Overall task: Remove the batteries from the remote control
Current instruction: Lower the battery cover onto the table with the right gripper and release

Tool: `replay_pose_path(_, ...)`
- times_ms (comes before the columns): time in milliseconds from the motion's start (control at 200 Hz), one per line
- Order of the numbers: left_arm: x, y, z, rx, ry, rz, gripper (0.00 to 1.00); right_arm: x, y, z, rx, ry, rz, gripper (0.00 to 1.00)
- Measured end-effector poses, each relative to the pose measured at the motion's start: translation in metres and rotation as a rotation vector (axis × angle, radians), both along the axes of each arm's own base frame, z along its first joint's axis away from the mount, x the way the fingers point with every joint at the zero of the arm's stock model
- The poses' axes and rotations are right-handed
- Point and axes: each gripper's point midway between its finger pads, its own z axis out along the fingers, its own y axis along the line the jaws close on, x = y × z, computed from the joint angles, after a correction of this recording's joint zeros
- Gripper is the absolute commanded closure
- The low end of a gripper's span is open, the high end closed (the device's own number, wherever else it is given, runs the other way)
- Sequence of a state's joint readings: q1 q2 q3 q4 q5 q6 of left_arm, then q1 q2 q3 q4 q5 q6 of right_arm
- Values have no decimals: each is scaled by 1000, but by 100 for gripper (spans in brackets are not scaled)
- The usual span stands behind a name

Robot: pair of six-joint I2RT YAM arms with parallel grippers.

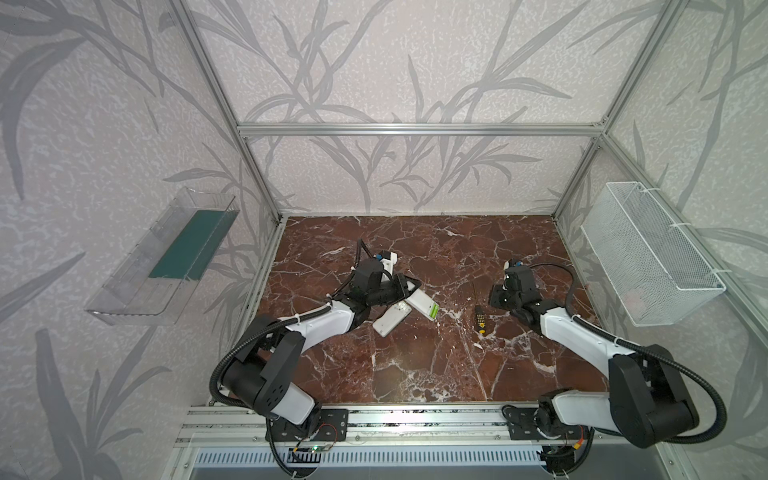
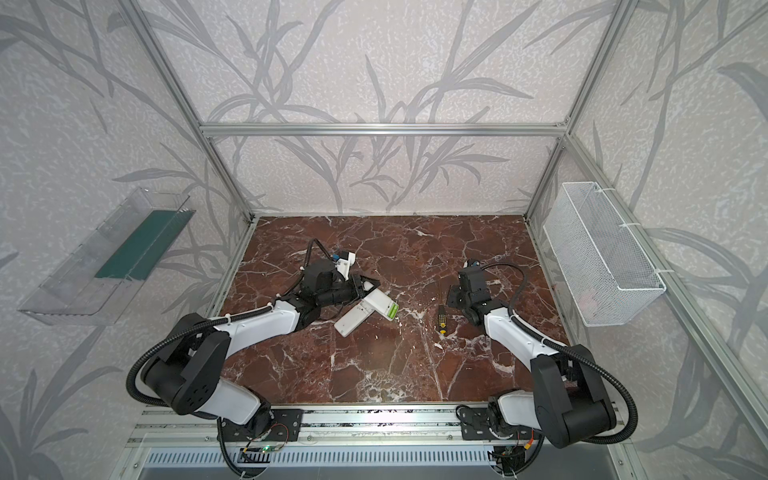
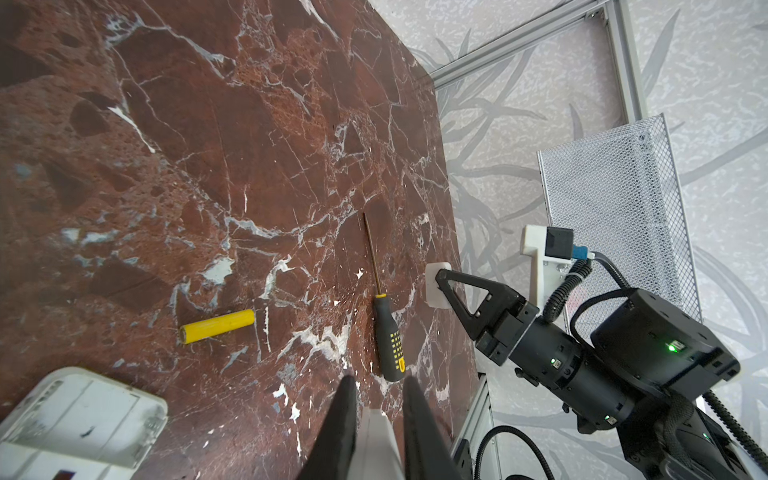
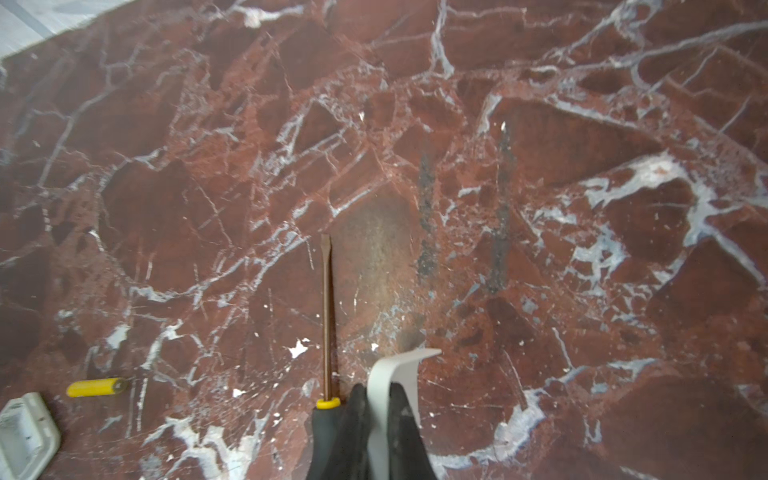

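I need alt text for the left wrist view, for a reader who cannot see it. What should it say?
A yellow battery lies loose on the red marble table, near a black-and-yellow screwdriver. The left gripper grips a white object in its jaws, beside an opened white remote, and the right gripper holds a thin white piece.

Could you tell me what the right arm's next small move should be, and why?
Probably set the white cover down beside the screwdriver: the right gripper is shut on it and can't help, while one battery lies loose by the open remote.
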State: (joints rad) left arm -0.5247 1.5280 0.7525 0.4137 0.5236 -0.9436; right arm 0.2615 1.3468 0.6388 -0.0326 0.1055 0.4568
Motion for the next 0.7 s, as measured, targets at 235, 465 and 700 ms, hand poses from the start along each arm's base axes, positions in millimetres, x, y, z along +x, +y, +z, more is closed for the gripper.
replay_pose_path(235, -6, 0, -11, 48, 16, -15, 100, 1, -9, -37, -1, 73, -58, 100)
replay_pose_path(465, -6, 2, -14, 65, 14, -9, 100, 14, -7, -39, 13, 52, -75, 100)
replay_pose_path(700, -6, 2, -15, 71, 13, -11, 100, 20, -6, -39, 27, 47, -84, 81)
